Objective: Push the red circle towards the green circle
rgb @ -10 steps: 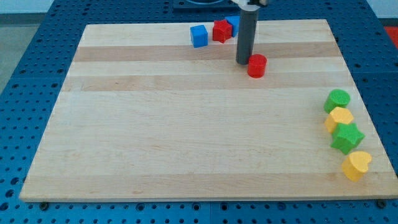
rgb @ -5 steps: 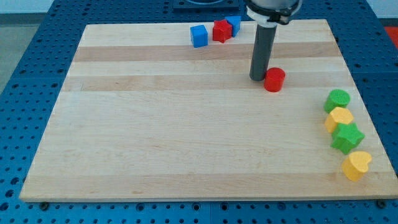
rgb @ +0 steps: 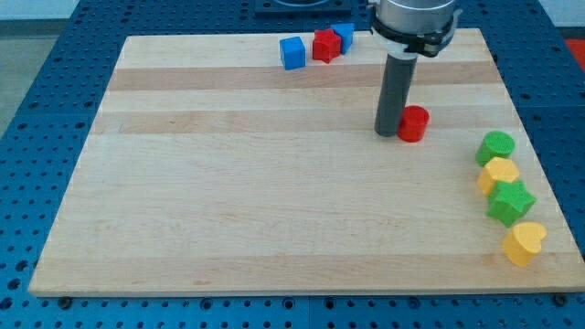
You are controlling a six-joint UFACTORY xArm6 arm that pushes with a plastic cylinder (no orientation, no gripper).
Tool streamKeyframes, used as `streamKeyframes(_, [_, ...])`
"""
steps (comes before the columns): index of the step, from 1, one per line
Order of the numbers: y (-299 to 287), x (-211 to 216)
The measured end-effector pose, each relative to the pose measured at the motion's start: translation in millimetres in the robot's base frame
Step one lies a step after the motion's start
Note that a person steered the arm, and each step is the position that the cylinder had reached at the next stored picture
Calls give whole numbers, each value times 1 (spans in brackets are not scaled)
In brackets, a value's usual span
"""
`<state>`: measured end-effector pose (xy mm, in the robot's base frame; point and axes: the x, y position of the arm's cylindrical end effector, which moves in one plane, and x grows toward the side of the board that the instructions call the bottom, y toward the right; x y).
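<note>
Eight blocks on the wooden board (rgb: 228,183), and only two matter: the red circle (rgb: 414,123) sits in the upper right part of the board, and the green circle (rgb: 496,147) waits near the view's right edge, at the head of a column with a yellow block (rgb: 500,174), a green star-like block (rgb: 509,203) and a yellow heart (rgb: 524,243) below it. I have no claw to open or close, just a dark rod, and my tip (rgb: 388,133) is planted on the board right against the red circle's left side, touching or as near as makes no difference. That is the side I want, since the green circle lies to the view's right and a little toward the bottom. As I judge it, the job is partly done: the red circle is near the green one, but a clear strip of bare wood separates them. What is left is a short shove rightward and slightly down. Up at the view's top, a blue cube (rgb: 292,53), a red block (rgb: 325,45) and a second blue block (rgb: 344,36) sit in a cluster, well out of the action.
</note>
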<state>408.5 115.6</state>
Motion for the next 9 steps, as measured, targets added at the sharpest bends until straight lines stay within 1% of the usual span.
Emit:
streamKeyframes(2, [31,0])
streamKeyframes(4, [35,0])
streamKeyframes(6, [56,0])
streamKeyframes(9, [65,-16])
